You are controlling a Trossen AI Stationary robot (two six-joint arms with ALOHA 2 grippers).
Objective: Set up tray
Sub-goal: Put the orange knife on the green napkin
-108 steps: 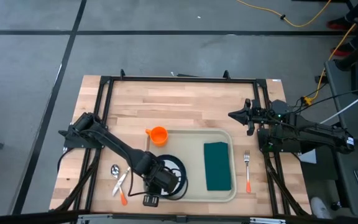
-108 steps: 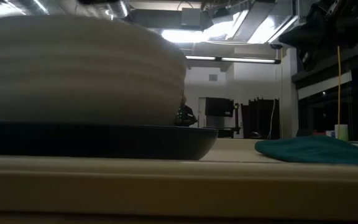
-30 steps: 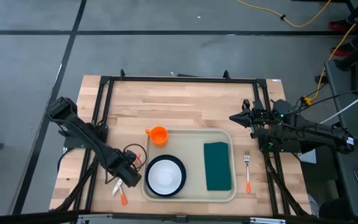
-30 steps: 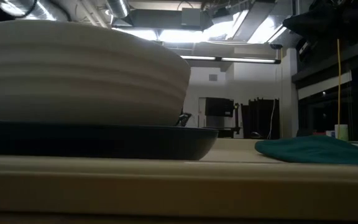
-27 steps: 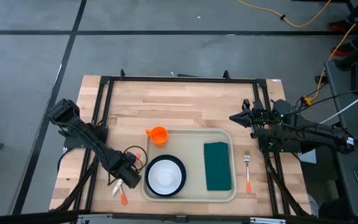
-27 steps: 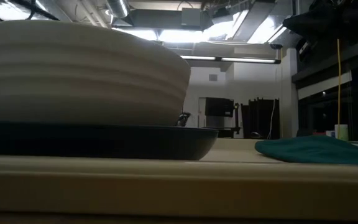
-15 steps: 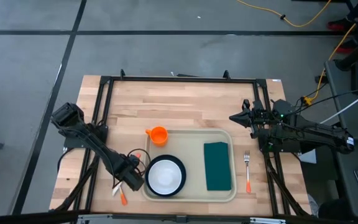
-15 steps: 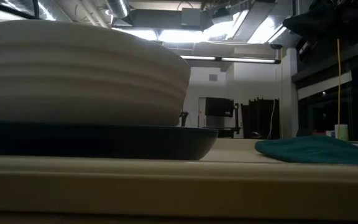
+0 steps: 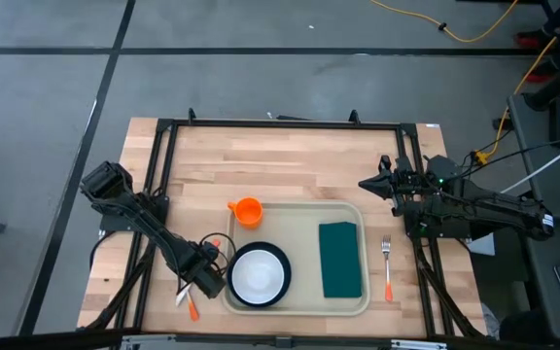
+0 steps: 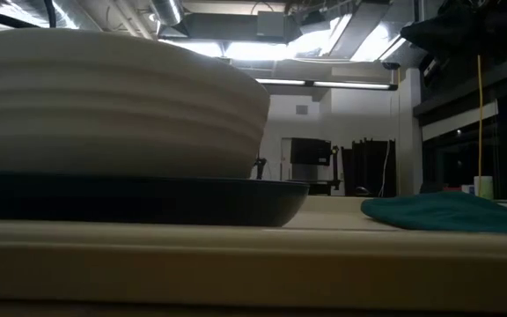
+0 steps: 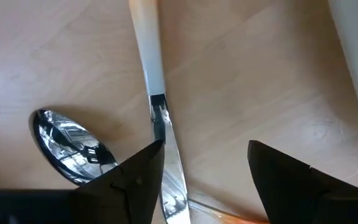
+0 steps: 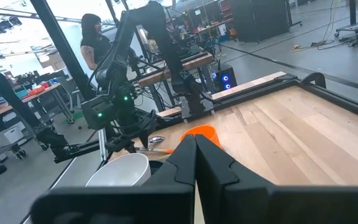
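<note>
The beige tray lies at the table's middle. On it a white bowl sits in a dark plate, beside a folded green napkin. Left of the tray, a white-handled knife and a spoon lie on the wood. My left gripper points down over them, open, its fingers on either side of the knife's blade. My right gripper waits shut, level, above the table's far right part.
An orange cup stands in the tray's far left corner. An orange-handled fork lies right of the tray. An orange handle lies near the front edge by the knife. A person stands in the room beyond.
My left gripper has come down over the cutlery and shifted left, away from the tray. It is still moving slowly. The bowl, plate and napkin have not moved.
</note>
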